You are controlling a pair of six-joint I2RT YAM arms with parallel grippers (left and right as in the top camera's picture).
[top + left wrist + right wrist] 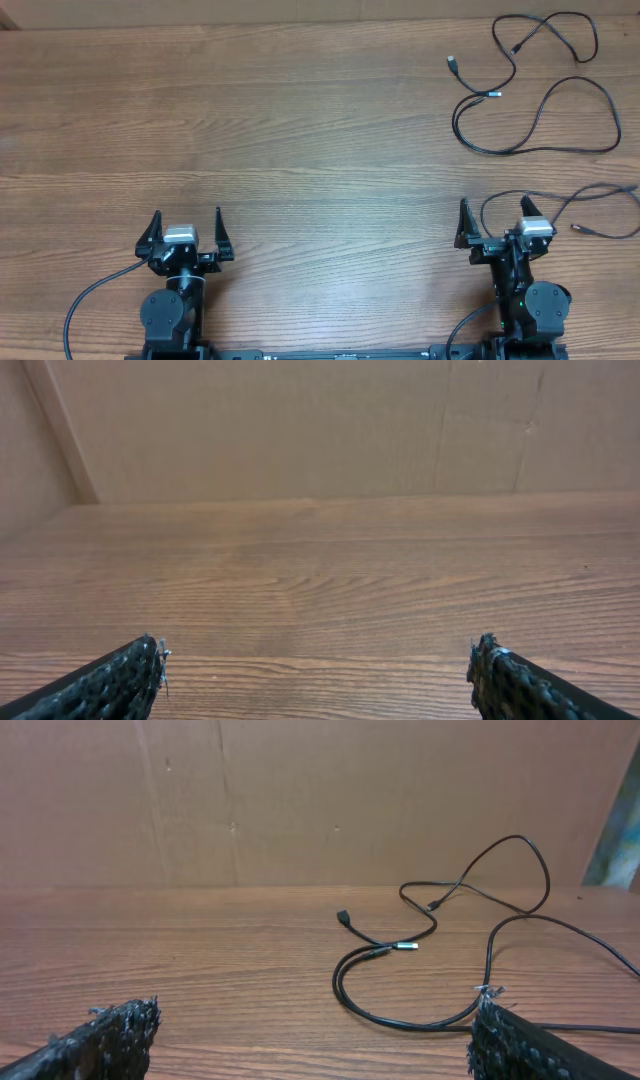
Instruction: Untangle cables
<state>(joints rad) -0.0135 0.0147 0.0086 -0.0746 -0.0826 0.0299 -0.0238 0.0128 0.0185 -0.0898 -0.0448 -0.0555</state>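
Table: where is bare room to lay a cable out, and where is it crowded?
Free: the left and middle of the table, ahead of the left end effector. Crowded: the far right, where the cables loop, and beside the right end effector.

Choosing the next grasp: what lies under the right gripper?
A black cable arcs on the table between the fingertips of the open right gripper and trails off to its right. Whether any of it runs beneath the wrist cannot be seen; the arm covers that stretch.

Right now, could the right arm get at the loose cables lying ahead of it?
Probably yes. The right pincer is open and empty, and the cables lie loose on the table just ahead of it, with nothing visible in between.
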